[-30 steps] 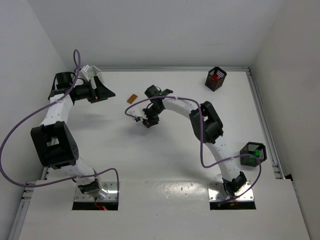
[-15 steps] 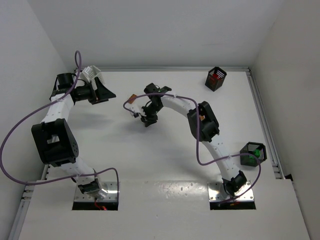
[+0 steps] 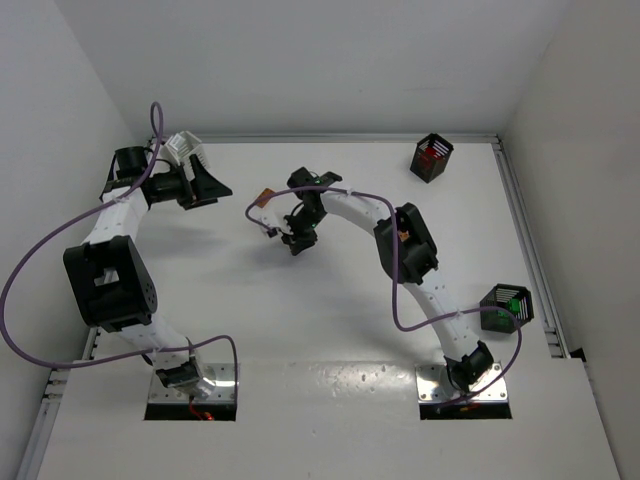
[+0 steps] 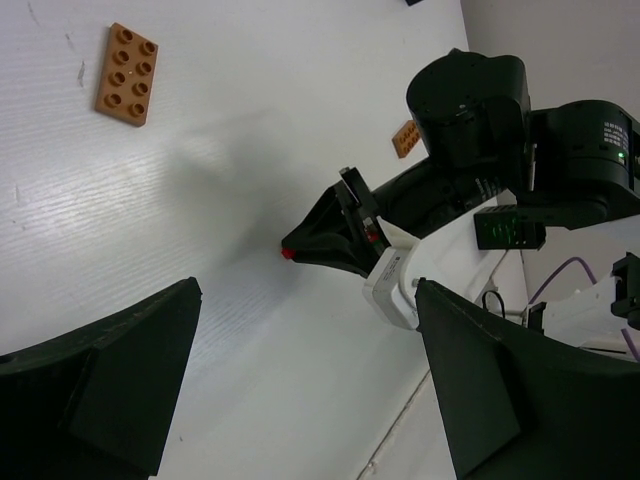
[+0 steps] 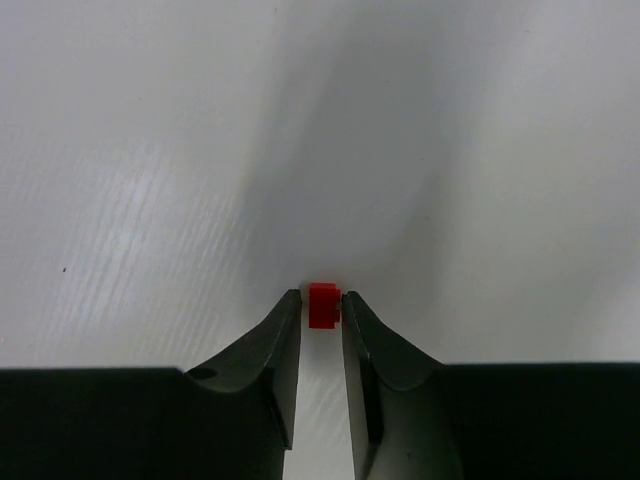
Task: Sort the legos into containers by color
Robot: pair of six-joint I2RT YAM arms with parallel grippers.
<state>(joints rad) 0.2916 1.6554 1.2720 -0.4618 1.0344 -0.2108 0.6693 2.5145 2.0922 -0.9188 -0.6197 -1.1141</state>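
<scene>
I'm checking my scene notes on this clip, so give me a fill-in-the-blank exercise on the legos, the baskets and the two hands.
1. The small lego brick between the right hand's fingertips is ____ in colour.
2. The left hand has its jaws wide ____, with nothing held.
3. The far black basket holds ____ legos.
4. The near black basket, by the right arm's base, holds ____ legos.

Missing words: red; open; red; green.
</scene>
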